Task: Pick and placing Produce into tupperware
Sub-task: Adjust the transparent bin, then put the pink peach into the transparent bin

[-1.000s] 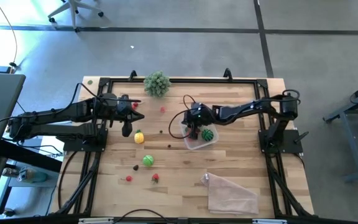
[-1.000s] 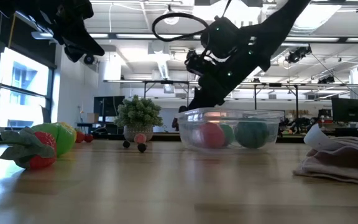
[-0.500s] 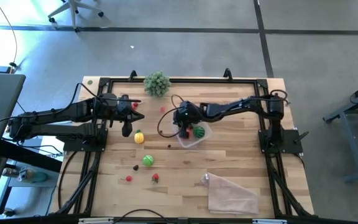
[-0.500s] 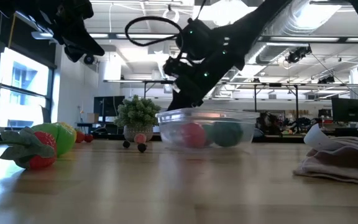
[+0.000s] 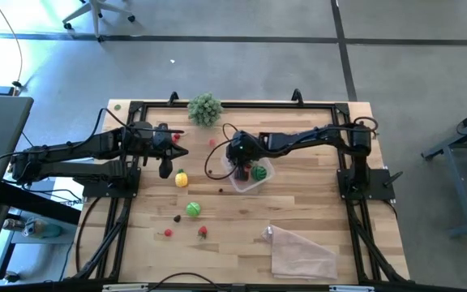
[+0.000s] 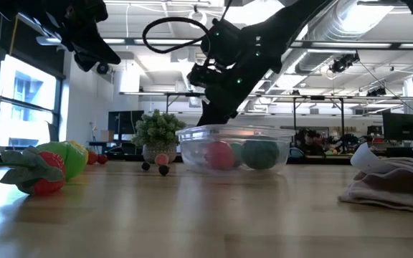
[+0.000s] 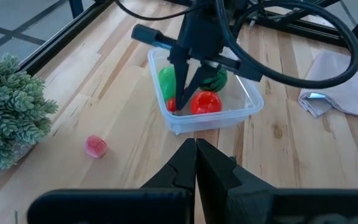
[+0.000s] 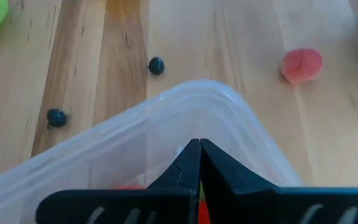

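The clear tupperware (image 5: pixel 251 175) stands on its base mid-table and holds a red fruit (image 7: pixel 205 102) and a striped green melon ball (image 5: pixel 259 171). My right gripper (image 5: pixel 237 168) is shut inside the tub, toward the table's left. Loose produce lies on the wood to its left: a yellow piece (image 5: pixel 182 178), a green ball (image 5: pixel 193 208), small red pieces (image 5: pixel 203 232), a pink piece (image 8: pixel 302 65) and dark berries (image 8: pixel 156 65). My left gripper (image 7: pixel 196 154) is shut on nothing, hovering by the yellow piece at the table's left. My right gripper reaches down inside the tupperware near the rounded corner (image 8: pixel 180 127) facing the table's left and far side. The fingers (image 7: pixel 180 84) come from above, slanting down, and close to a point inside the rim. The tub sits flat on the table, upright.
A grey-green leafy clump (image 5: pixel 204 108) stands at the far edge. A folded pinkish cloth (image 5: pixel 302 251) lies toward the near right corner. Black frame rails (image 5: pixel 128 203) run along the table's sides. Bare wood shows between the tub and the cloth.
My right gripper moved toward the table's left, dragging the tupperware along the wood with it and turning it slightly; the fruits stayed inside. In the last half second it has hardly moved.
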Tool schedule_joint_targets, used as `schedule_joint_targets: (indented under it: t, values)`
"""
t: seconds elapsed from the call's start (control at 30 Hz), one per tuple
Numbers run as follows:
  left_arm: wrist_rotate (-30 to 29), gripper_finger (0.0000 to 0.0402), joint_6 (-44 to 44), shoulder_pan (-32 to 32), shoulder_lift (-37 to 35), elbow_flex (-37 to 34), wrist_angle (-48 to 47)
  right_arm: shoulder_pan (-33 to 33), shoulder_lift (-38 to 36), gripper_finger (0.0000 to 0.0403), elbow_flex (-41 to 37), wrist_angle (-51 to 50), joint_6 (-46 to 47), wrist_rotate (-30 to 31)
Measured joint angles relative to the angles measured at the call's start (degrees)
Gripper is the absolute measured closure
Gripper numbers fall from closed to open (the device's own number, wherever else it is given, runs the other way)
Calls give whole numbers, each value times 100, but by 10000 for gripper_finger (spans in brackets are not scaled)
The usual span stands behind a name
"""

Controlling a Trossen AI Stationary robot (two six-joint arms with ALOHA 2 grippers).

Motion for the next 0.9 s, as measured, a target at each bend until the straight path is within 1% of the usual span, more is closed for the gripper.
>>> schedule_joint_targets:
  t: [0.17,0.37,0.53,0.6,0.67,0.77,0.9]
  values:
    - [1,401,-1,0,0,1,-1,75,-498,403,-2,-433,-35,404]
    - [1,401,-1,0,0,0,2,342,-1666,403,-4,-1241,-17,543]
    - [1,401,-2,0,0,-1,-1,680,-2927,403,-234,-2109,280,1413]
    - [1,401,-2,0,-2,1,1,811,-3505,403,-482,-2310,464,1706]
    - [1,401,0,-2,-2,1,-2,918,-4135,403,-839,-2379,716,1845]
    - [1,401,-2,0,0,-1,-1,1022,-5107,403,-1548,-2303,1229,1804]
    - [1,401,-2,0,-2,-1,-1,1049,-6221,403,-2556,-2026,1941,1489]
